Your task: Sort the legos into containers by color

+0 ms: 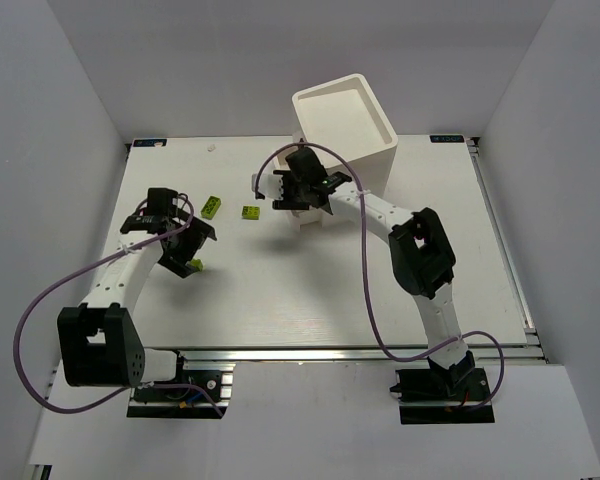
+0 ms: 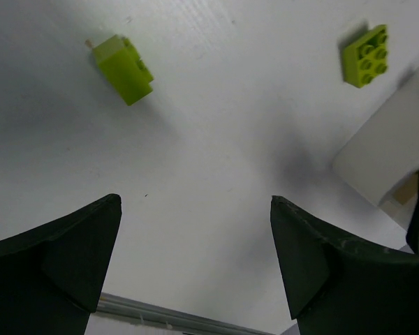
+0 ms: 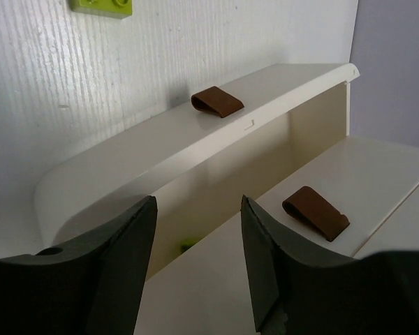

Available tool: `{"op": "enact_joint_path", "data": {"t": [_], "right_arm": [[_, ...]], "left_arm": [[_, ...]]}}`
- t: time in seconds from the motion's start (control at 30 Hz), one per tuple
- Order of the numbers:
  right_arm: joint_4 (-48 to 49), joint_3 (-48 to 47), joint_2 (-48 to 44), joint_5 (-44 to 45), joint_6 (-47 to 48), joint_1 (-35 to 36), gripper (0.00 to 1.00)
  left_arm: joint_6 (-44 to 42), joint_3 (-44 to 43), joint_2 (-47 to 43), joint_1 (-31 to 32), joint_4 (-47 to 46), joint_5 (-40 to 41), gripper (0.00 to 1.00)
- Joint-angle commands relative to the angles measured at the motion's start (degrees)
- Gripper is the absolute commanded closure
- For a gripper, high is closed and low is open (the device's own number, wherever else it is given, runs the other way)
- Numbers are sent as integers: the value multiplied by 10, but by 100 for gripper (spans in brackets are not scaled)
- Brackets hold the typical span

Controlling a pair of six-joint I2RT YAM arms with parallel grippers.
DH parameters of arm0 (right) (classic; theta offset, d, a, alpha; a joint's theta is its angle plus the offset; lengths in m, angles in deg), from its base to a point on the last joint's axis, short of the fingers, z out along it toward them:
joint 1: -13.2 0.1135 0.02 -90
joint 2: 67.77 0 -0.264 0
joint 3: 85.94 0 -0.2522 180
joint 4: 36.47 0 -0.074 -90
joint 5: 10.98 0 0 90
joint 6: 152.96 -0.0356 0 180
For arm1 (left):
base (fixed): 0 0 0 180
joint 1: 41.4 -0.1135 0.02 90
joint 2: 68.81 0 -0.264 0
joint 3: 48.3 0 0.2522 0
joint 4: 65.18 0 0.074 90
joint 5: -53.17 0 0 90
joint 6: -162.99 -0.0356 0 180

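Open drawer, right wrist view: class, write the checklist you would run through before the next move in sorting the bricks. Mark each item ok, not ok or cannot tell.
1. The open drawer is pulled out enough to take bricks: ok.
2. The right claw is open with nothing between its fingers: ok.
3. The left claw is open and empty: ok.
4. Loose yellow-green pieces lie free on the table ahead of the left claw, a studs-up brick and a brick on its side, set apart: ok.
5. Colour inside the drawer: cannot tell; only a small green bit shows.
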Motion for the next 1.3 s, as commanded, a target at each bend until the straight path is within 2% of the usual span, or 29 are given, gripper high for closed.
{"op": "enact_joint_path", "data": {"t": [0.0,0.1,0.17,0.23,0.33,0.5,0.67,0.8,0.83,0.9,0.93,1.03,1.1,1.13,1.27], "right_arm": [[-31,-50,-24,-29,-19,-2,43],[-95,-109,-39,-123,-68,-3,46],[-111,-113,-67,-205,-110,-5,51],[-112,-88,-96,-288,-122,-7,52],[-69,-8,-163,-350,-152,-4,48],[-39,52,-234,-366,-201,-7,39],[-36,79,-271,-364,-228,-21,38],[-24,113,-300,-360,-238,-31,38],[-22,119,-310,-358,-241,-36,38],[-13,138,-319,-358,-247,-44,38],[-10,144,-329,-356,-254,-48,38],[8,166,-345,-350,-275,-59,39],[20,181,-353,-344,-291,-67,39],[36,186,-362,-337,-300,-73,39],[83,210,-385,-316,-349,-88,40]], "left_arm": [[47,-22,10,-2,44,-4,4],[69,-7,11,-2,44,1,7],[78,4,15,-2,28,3,12],[84,1,36,-2,33,11,13],[89,-20,75,-2,46,47,13],[59,-46,131,-2,47,109,10],[39,-74,208,-2,17,130,9],[34,-111,252,-2,17,117,25],[33,-118,256,-2,22,113,41],[26,-130,249,-2,21,109,55],[22,-132,246,4,17,103,68],[-20,-155,227,10,0,68,86],[-66,-185,224,16,-38,25,89],[-86,-190,219,21,-63,-49,93],[-119,-244,239,43,-169,-194,98]]}}
